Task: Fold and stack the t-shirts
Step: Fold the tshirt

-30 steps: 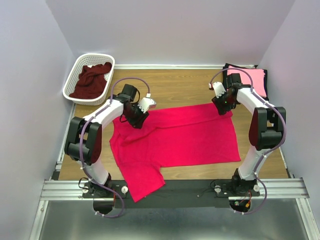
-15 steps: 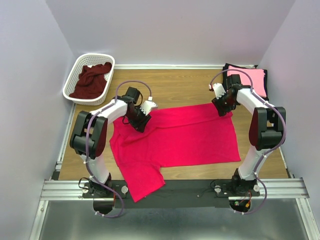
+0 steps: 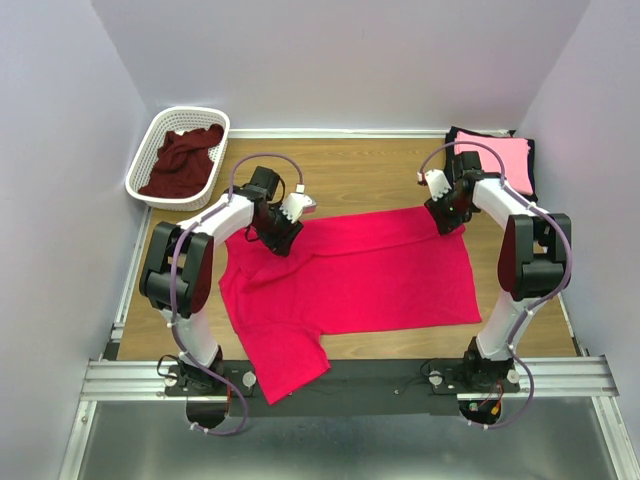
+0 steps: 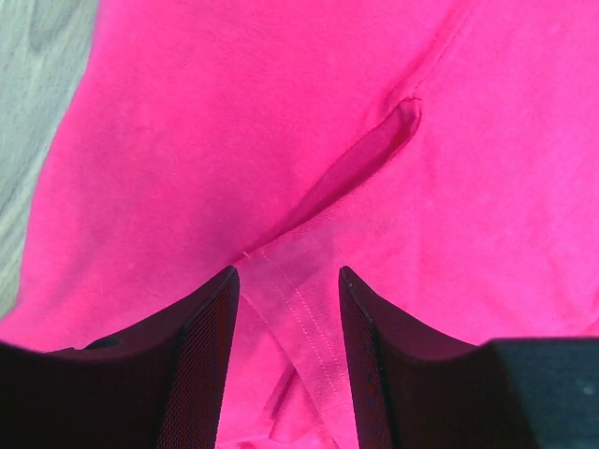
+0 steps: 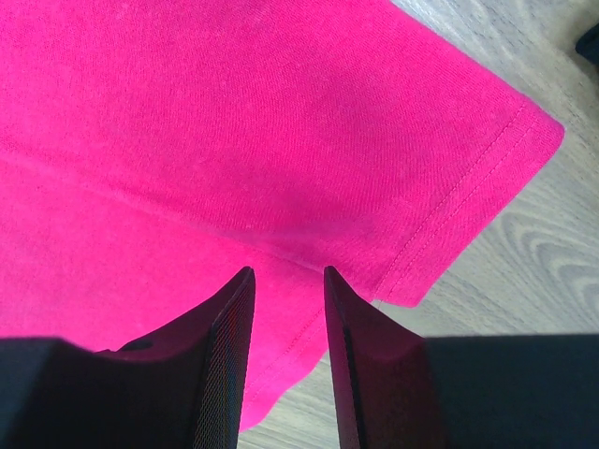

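The crimson-red t-shirt (image 3: 350,275) lies spread flat on the wooden table. My left gripper (image 3: 283,238) is low over its far left corner. In the left wrist view the jaws (image 4: 288,281) are open, with a stitched hem band (image 4: 309,318) lying between them. My right gripper (image 3: 447,218) is over the shirt's far right corner. Its jaws (image 5: 288,281) are open astride the doubled hem edge (image 5: 449,215). The light pink shirt (image 3: 503,157) lies folded on the black shirt (image 3: 462,135) at the back right. The dark maroon shirt (image 3: 182,160) lies crumpled in the basket.
The white lattice basket (image 3: 146,150) stands at the back left corner. Bare wood (image 3: 350,175) shows behind the red shirt. One sleeve (image 3: 285,365) hangs over the near table edge by the metal rail (image 3: 350,375). Walls close in on three sides.
The left arm's elbow has swung in and its gripper has edged slightly back and right along the shirt's far edge. The right gripper has shifted slightly toward the front. The shirt has barely moved.
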Controlling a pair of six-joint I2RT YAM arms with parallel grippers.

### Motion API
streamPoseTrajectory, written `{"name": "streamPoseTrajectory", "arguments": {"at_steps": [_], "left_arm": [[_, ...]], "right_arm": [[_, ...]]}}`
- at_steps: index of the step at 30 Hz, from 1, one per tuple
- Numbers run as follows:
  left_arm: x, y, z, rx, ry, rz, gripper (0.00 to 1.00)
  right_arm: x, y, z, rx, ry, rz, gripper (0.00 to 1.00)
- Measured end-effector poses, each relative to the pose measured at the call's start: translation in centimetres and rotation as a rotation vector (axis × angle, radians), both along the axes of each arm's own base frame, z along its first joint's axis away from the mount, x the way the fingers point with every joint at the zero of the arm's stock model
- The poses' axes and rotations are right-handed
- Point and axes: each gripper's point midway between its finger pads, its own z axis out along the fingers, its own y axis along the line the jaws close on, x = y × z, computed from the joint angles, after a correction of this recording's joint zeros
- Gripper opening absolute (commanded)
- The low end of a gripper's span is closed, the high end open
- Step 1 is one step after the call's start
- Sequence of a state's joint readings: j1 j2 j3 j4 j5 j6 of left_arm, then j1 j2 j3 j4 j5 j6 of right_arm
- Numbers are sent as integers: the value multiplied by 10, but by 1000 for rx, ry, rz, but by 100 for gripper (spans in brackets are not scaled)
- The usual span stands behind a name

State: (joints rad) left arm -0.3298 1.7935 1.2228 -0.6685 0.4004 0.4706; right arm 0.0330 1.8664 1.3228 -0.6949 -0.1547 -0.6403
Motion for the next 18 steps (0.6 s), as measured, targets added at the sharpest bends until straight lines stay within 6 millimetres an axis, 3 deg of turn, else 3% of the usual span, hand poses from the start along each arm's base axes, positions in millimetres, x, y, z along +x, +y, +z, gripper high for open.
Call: {"name": "streamPoseTrajectory", "arguments": {"at_steps": [15,18], "left_arm": [[9,7,-14,45,-15,19,56],[9,7,-15,46,-13,19,51]], "right_arm": [[-4,0,-3,-1,11,3,43],[-4,0,-3,-2,11,4,42]]}}
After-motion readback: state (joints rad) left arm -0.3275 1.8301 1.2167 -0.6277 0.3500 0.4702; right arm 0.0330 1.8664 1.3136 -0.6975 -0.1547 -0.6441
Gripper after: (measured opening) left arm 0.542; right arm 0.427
